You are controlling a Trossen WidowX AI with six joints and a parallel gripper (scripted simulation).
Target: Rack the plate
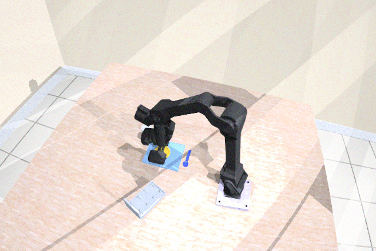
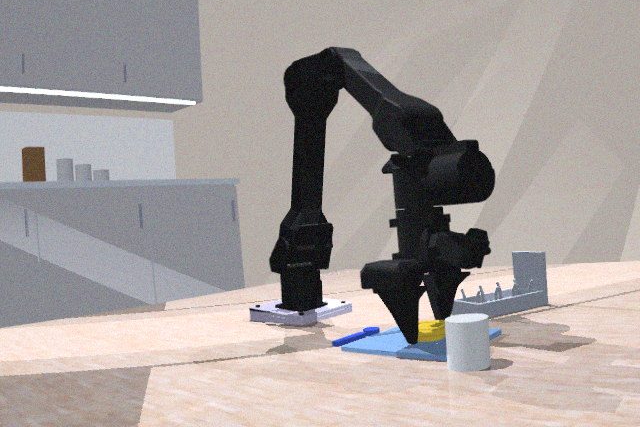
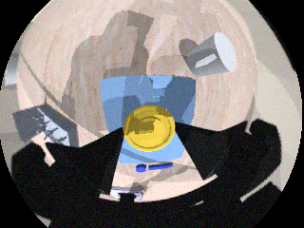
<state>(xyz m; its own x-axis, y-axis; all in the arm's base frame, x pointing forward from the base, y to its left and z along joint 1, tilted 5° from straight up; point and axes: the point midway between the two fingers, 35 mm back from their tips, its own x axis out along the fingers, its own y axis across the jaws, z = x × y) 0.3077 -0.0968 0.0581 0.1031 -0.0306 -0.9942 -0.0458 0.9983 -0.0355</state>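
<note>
A yellow round plate (image 1: 166,151) (image 2: 432,331) (image 3: 160,138) lies flat on a light blue board (image 1: 177,161) (image 2: 379,345) (image 3: 111,92). My gripper (image 1: 162,150) (image 2: 426,330) (image 3: 150,128) points down at it, open, with one finger at each side of the plate's rim. The fingertips are low, near the board; whether they touch the rim I cannot tell. The grey dish rack (image 1: 132,208) (image 2: 529,273) (image 3: 26,124) stands apart from the board, with thin rails along it and a tall wall at one end. No plate stands in it.
A white cylindrical cup (image 2: 467,342) (image 3: 203,58) stands close to the board and is mostly hidden behind the gripper in the top view. A blue spoon-like utensil (image 1: 187,157) (image 2: 357,336) (image 3: 160,166) lies beside the board, on the side of the arm's white base plate (image 1: 224,202).
</note>
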